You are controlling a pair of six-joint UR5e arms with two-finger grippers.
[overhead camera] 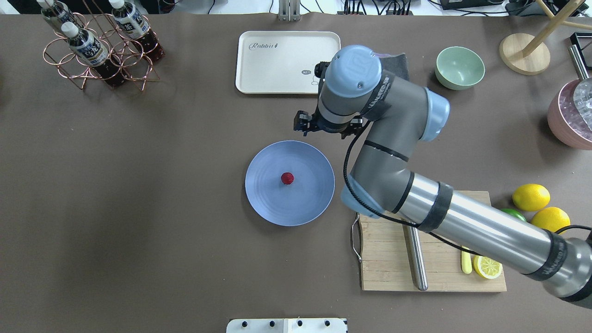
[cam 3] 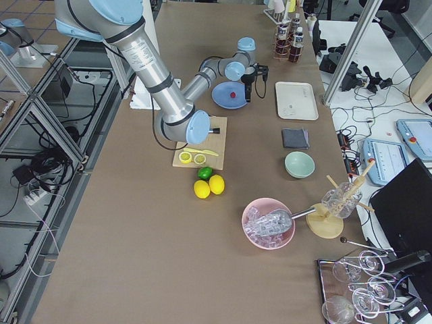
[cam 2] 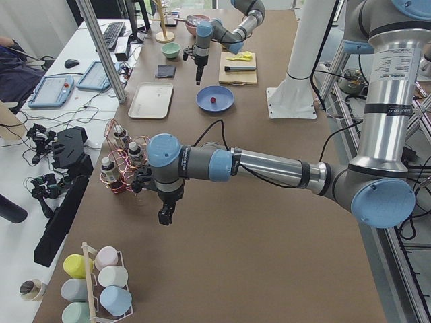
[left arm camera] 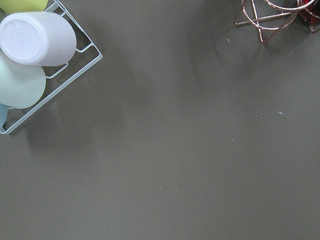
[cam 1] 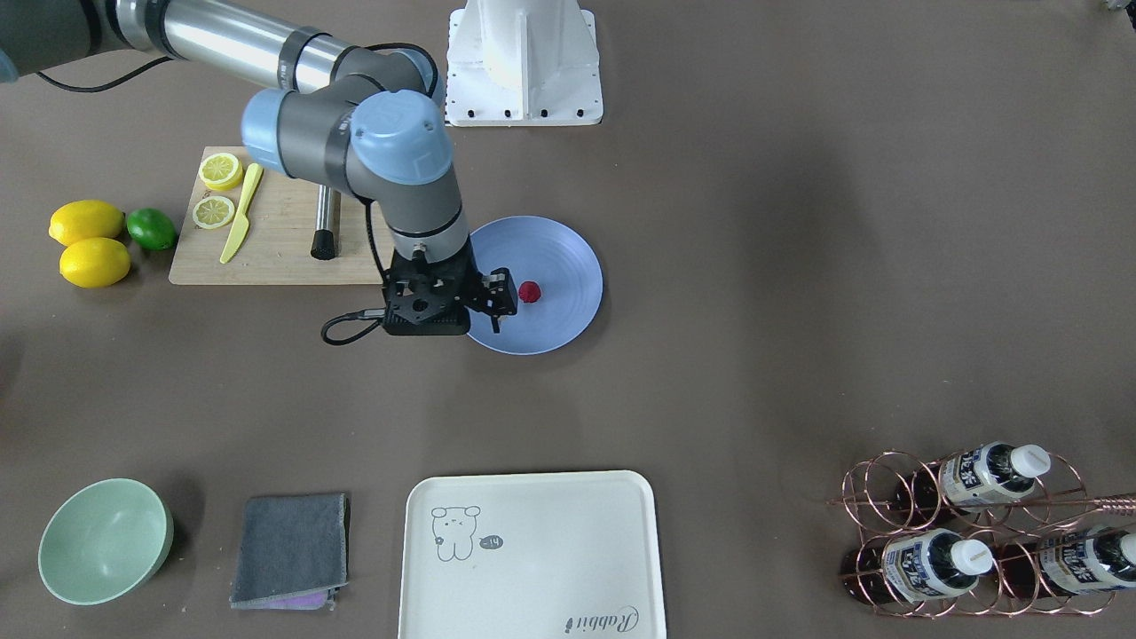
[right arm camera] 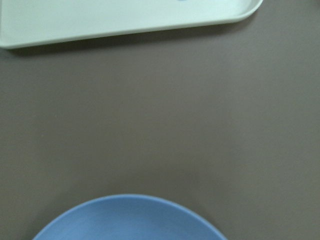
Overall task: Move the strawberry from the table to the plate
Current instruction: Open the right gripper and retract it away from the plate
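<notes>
The dark-red strawberry (cam 1: 530, 292) (overhead camera: 287, 178) lies free near the middle of the periwinkle-blue plate (cam 1: 559, 257) (overhead camera: 273, 203), which rests on the grey-brown table (cam 1: 799, 266). My right gripper (cam 1: 497, 300) (overhead camera: 303, 125) hangs above the plate's rim on the tray side, apart from the berry, and its jaws look open with nothing in them. The right wrist view shows only the plate's edge (right arm camera: 130, 220) and the tray. My left gripper (cam 2: 165, 215) points down over bare table far from the plate; I cannot tell whether it is open or shut.
A cream tray (cam 1: 532, 550) lies beyond the plate. A cutting board (cam 1: 275, 257) with lemon slices, a knife and a steel rod sits beside it. Lemons (cam 1: 86, 222), a lime (cam 1: 151, 228), a green bowl (cam 1: 105, 540), a grey cloth (cam 1: 291, 550) and a bottle rack (cam 1: 976, 532) ring the table.
</notes>
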